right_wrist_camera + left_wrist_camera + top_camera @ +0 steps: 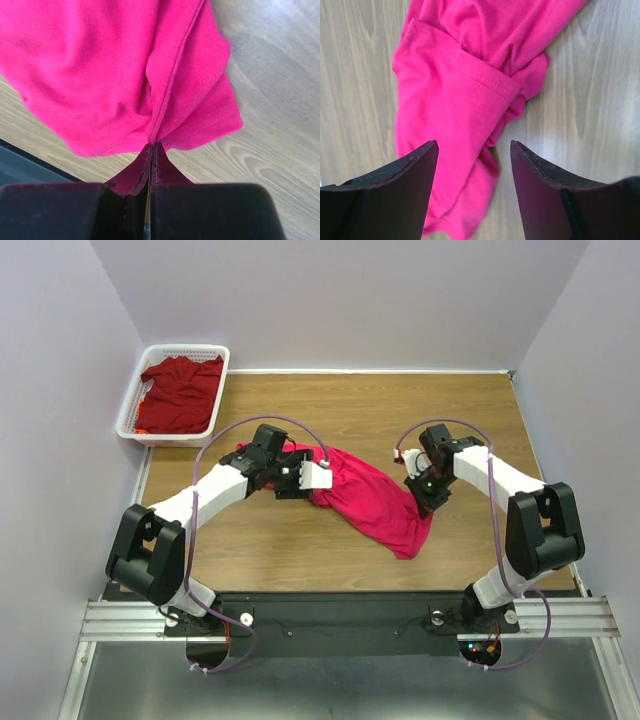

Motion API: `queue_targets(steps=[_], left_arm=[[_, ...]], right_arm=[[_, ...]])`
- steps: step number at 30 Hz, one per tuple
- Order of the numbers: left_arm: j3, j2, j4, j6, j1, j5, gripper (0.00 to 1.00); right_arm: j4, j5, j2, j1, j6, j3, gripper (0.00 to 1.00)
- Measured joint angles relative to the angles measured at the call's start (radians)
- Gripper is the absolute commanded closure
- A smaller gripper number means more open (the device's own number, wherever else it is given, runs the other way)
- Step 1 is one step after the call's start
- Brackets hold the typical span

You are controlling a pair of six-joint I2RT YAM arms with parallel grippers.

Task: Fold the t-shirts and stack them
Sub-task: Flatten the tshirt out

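A bright pink t-shirt (pixel 365 495) lies crumpled across the middle of the table, and the left wrist view shows a hemmed sleeve (pixel 460 75) of it. My left gripper (pixel 297 483) hovers over the shirt's left part. It (pixel 474 150) is open, with pink cloth and bare wood showing between the fingers. My right gripper (pixel 422 506) is at the shirt's right edge. It (pixel 152 146) is shut on a pinched fold of the pink t-shirt (pixel 115 75). A darker maroon t-shirt (pixel 182 395) lies bunched in the basket.
The white mesh basket (pixel 135 405) stands at the table's far left corner, against the left wall. Pale walls close the table in on the left, back and right. Bare wood (pixel 400 405) shows behind the pink shirt.
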Motion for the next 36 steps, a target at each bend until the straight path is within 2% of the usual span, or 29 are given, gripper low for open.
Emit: queue_targets(steps=[12,24,36], left_arm=[[-0.142,0.004,0.169,0.228,-0.073,-0.060,0.30],[-0.165,0.037,0.327,0.272,-0.109,-0.097,0.34],[-0.183,0.047,0.330,0.328,-0.119,-0.098,0.34]], right_arm=[[-0.007,-0.021,0.002,-0.024,0.001,0.018,0.99],[-0.010,-0.029,0.018,-0.041,0.000,0.018,0.99],[-0.014,-0.029,0.022,-0.063,-0.004,0.018,0.99]])
